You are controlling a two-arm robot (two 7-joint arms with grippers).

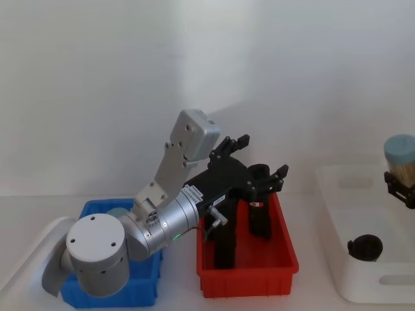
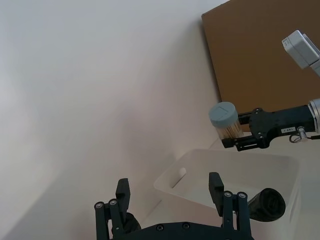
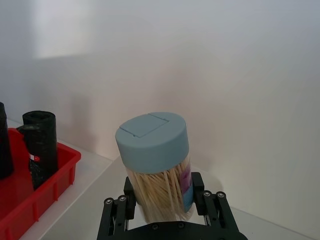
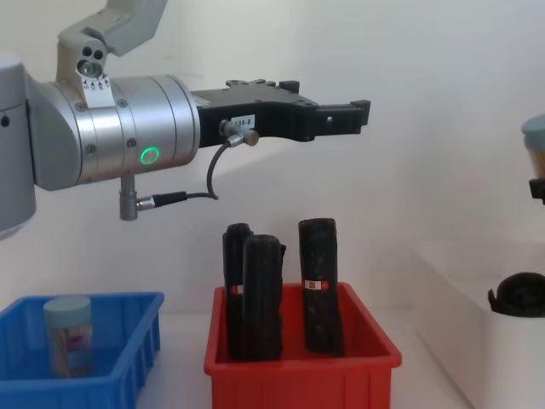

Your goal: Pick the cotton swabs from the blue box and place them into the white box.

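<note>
Right end effector (image 3: 165,210): fingers closed on one tub of cotton swabs (image 3: 156,165), held upright above the white box (image 1: 337,246).
Left end effector (image 2: 170,192): fingers wide apart, holding nothing, raised above the red bin (image 4: 298,362).
Blue box (image 4: 128,341): left of the red bin, another tub (image 4: 68,335) standing inside.
White box: right of the red bin, with a black roll (image 1: 365,246) inside.

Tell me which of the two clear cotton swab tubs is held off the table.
The capped tub clamped in the right gripper above the white box; the other tub stands in the blue bin.
</note>
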